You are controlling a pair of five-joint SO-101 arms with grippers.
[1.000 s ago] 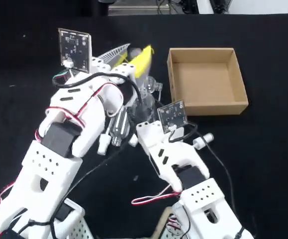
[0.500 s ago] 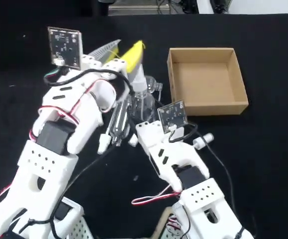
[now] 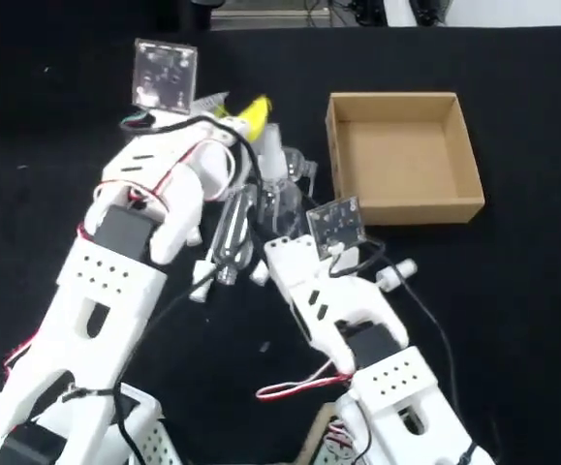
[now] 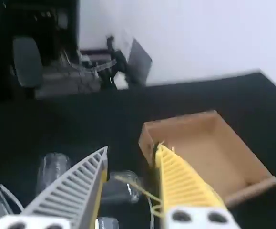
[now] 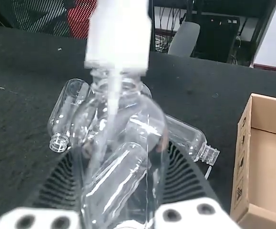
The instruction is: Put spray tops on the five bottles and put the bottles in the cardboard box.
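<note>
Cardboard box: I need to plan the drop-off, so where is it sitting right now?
In the high view, the cardboard box sits on the right side of the table, open and empty, just right of the bottle with the spray top.

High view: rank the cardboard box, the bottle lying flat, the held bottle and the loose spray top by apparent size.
1. cardboard box
2. bottle lying flat and held bottle: these look alike, and the held one is partly hidden, so they are left unranked
3. loose spray top

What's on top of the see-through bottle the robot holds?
A white plastic spray top sits on the clear plastic bottle, its thin tube hanging inside. The right gripper hides the bottle's base.
</note>
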